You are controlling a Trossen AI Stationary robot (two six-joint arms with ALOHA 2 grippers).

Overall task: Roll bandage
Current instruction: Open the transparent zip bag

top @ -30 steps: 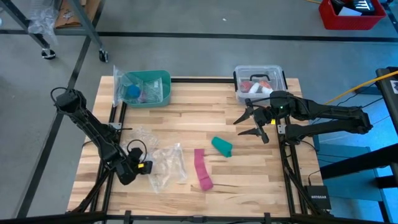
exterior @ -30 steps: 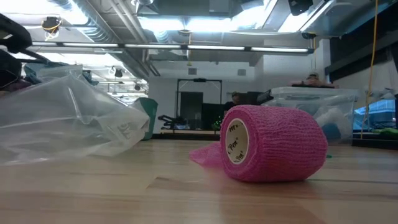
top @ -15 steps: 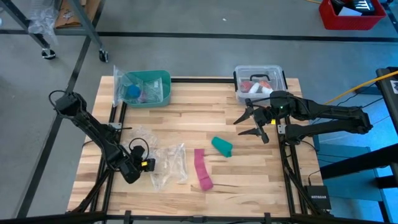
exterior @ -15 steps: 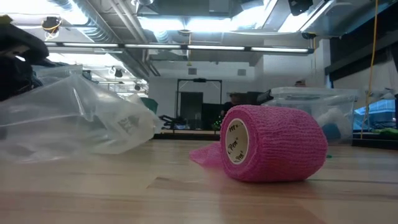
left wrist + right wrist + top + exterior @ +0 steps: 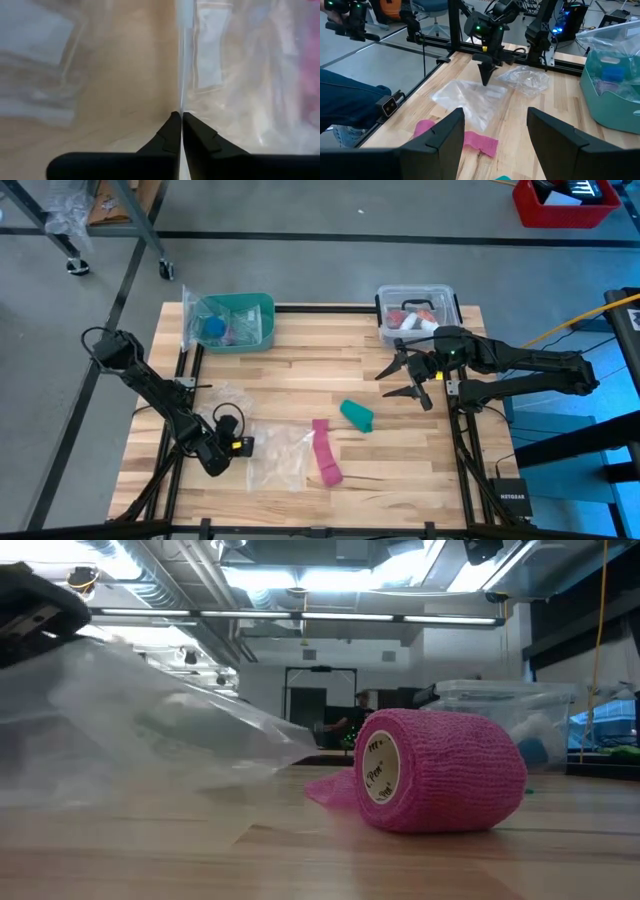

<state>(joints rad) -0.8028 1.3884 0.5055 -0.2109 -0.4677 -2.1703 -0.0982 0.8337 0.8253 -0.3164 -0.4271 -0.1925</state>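
The teal-green bandage (image 5: 357, 415) lies as a short, thick roll on the wooden table (image 5: 300, 370), right of the middle. No gripper touches it. A narrower pink strip (image 5: 325, 452) lies to its left, with a rolled end (image 5: 440, 772) toward the near edge. My left gripper (image 5: 242, 446) is at the near left, shut on a clear plastic bag (image 5: 278, 458). My right gripper (image 5: 405, 378) hangs open at the right, beyond the bandage, with nothing between its fingers. My left gripper pinches the clear bag's edge (image 5: 181, 102) between its two fingers. The fingers (image 5: 485, 79) point down from above. That edge is lifted, and the bag slopes from it as a taut sheet (image 5: 470, 102) down to the table. Whether it has one layer or several, I cannot tell.
A second, crumpled piece of clear plastic (image 5: 225, 395) lies beyond the left gripper. A teal bin (image 5: 235, 320) with a bag in it stands at the far left. A clear lidded box (image 5: 417, 313) stands at the far right. A person's leg (image 5: 350, 105) shows beside the table.
My left gripper has shifted a little toward the table's right. The clear bag, crumpled a second ago, is now drawn out into a flatter, taut sheet that reaches closer to the pink strip. The edge at the gripper is raised.
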